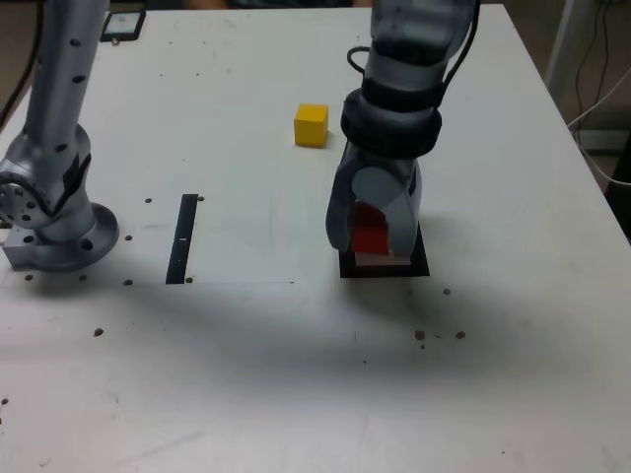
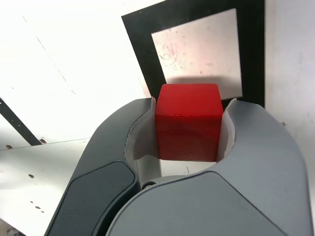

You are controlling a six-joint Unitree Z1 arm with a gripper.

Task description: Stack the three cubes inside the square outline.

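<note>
Holding: the gripper (image 1: 373, 235) pinched the red cube (image 1: 369, 231)
Place: above the square outline (image 1: 422, 266), frame centre
Yellow cube (image 1: 311, 125): higher up, alone

cube (image 1: 371, 233) between claw (image 1: 375, 239) jaws over square outline (image 1: 423, 267) (contact unclear), second cube (image 1: 311, 125) well behind

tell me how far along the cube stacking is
Nothing is stacked yet. In hand: the gripper is shut on the red cube, held over the square outline, whose white centre is still bare. Left: the yellow cube sits untouched on the table; no green cube is in view.
</note>
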